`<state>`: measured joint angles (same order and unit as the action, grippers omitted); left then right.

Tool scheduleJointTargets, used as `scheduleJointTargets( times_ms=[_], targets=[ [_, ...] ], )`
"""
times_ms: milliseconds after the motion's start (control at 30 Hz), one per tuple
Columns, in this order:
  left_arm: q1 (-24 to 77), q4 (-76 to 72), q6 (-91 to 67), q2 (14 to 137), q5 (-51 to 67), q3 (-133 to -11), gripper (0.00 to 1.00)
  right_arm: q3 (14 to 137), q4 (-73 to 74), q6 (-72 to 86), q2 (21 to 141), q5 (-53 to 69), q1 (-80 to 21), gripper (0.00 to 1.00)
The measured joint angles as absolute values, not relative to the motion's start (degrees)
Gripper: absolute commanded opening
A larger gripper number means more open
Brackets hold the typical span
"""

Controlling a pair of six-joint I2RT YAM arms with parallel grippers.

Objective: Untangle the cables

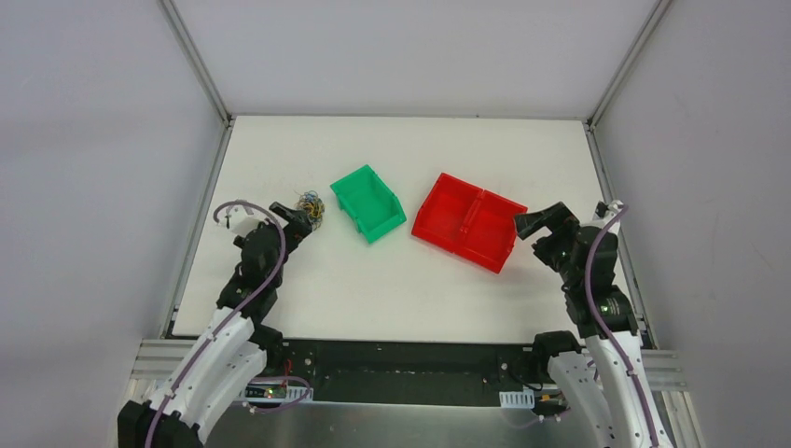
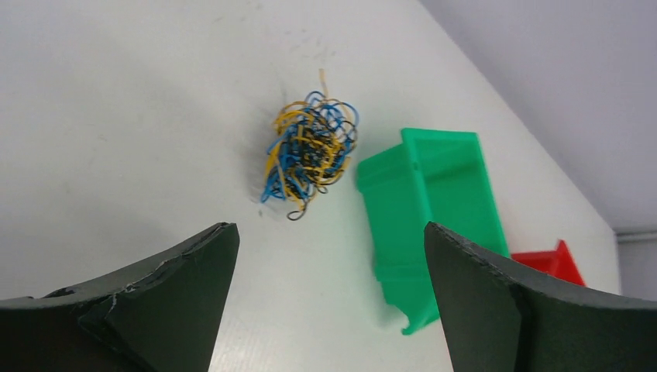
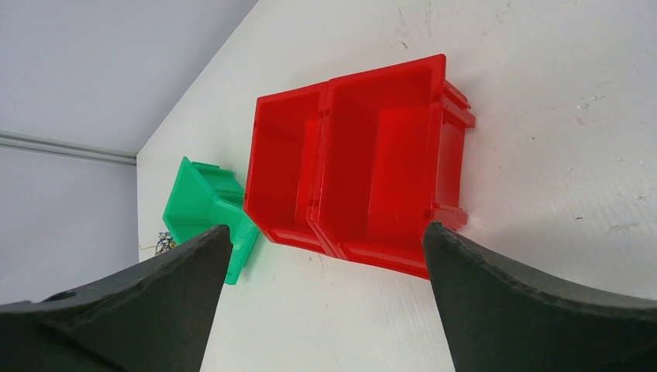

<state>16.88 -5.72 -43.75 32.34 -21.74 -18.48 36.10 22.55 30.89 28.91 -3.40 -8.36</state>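
The cables are a small knotted ball of thin orange-yellow, blue and black wires lying on the white table, left of the green bin. In the left wrist view the cables lie ahead of my left gripper, whose jaws stand wide open and apart from the ball. From above, the left gripper hovers just short of the ball. My right gripper is open near the red bin's right end, with nothing between its fingers. A sliver of the cables shows behind the left finger.
A green bin stands at the table's middle, and a red two-compartment bin sits right of it. The green bin lies close to the right of the ball. Both bins look empty. Grey walls enclose the table.
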Motion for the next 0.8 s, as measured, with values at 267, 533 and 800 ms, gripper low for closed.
scheduleJointTargets(
  times_ms=[267,533,800],
  targets=[
    [16.82,-2.09,-42.41,53.21,-28.84,-27.55,0.92,36.10,22.48,30.89,30.72,-2.48,-8.36,0.99],
    [16.05,-3.14,-38.00,70.00,-25.08,-36.88,0.81,36.07,21.52,30.89,29.74,-1.48,-8.36,0.99],
    [16.01,-2.24,-34.30,81.43,-22.61,-41.19,0.54,35.92,21.10,30.89,30.55,0.84,-8.36,0.99]
  ],
)
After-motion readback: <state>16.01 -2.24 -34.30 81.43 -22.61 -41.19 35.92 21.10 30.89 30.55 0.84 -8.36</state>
